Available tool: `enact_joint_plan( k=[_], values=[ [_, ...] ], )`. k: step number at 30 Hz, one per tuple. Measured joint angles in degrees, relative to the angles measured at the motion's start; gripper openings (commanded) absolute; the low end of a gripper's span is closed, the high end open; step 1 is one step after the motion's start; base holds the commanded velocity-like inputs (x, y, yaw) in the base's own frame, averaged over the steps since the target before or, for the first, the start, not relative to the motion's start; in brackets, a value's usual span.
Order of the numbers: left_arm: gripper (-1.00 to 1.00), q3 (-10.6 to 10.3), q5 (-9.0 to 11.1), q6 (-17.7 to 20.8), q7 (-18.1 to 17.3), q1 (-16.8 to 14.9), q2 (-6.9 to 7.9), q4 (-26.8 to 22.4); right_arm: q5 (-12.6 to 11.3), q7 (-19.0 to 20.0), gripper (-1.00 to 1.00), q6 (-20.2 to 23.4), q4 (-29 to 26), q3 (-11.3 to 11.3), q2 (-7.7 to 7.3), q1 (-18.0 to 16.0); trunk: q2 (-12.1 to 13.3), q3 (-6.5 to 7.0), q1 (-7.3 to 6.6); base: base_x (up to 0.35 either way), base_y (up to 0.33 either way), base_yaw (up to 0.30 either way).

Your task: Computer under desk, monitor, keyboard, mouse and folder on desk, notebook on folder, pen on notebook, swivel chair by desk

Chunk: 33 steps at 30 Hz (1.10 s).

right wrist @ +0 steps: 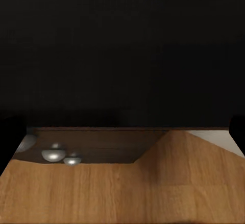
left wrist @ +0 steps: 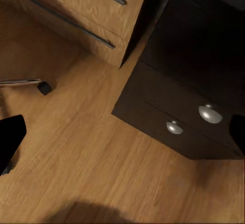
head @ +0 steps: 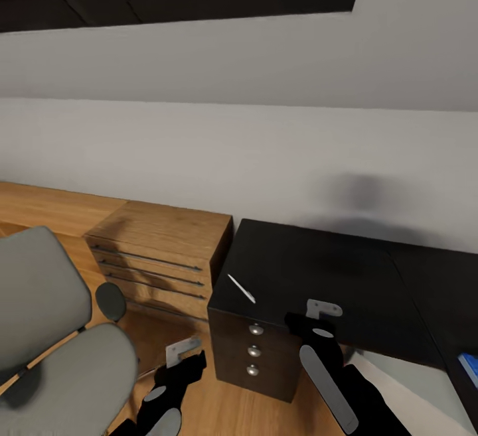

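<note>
I see the pen [head: 241,288] lying on the black desk [head: 312,270], near its edge. My right gripper [head: 323,308] hangs just beside it and my left gripper [head: 182,350] is low by the swivel chair [head: 46,330]. Both are open and neither one is holding anything.

You've got one pen [head: 241,288] on the black table [head: 318,270], one grey swivel chair [head: 46,330], and one light-wood dresser [head: 159,250] with four long bar handles. The table's drawer stack shows three round silver knobs [head: 254,351] from the head cam. There's one sliver of blue folder [head: 469,366] at the edge, and two robot arms coming up from below.
</note>
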Motion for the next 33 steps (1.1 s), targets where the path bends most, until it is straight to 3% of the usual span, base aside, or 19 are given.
enact_joint_plan(
  k=[2, 10, 13, 29, 33],
  values=[
    [1.00, 0.54, 0.82, 0.67, 0.28, 0.00, 0.05, -1.05, 0.03, 0.02, 1.00, 0.01, 0.01, -0.01, -0.01, 0.00, 0.00, -0.14, 0.00, 0.000, 0.000, 0.186],
    [1.00, 1.04, 1.03, 0.83, 0.37, 0.00, 0.00, 9.70, 0.07, 0.05, 1.00, -0.05, -0.53, -0.03, -0.08, 0.00, 0.00, -0.69, 0.00, 0.000, 0.000, 0.186],
    [1.00, 1.80, 0.91, 0.75, 0.35, 0.00, 0.06, 11.39, 0.07, 0.05, 1.00, -0.06, -0.53, 0.00, -0.05, 0.00, 0.00, -0.89, 0.00, 0.000, 0.000, 0.186],
    [1.00, 2.63, 0.74, 0.70, 0.32, 0.00, -0.30, 12.17, 0.18, 0.11, 1.00, -0.02, -0.44, 0.08, -0.16, 0.00, 0.00, -1.99, 0.00, 0.000, 0.000, 0.186],
    [1.00, 2.51, 0.74, 0.70, 0.27, -0.01, -0.33, 11.38, 2.00, 0.24, 1.00, 0.00, -0.36, 0.18, -0.20, 0.00, 0.00, -2.24, 0.00, 0.000, 0.000, 0.157]
  ],
)
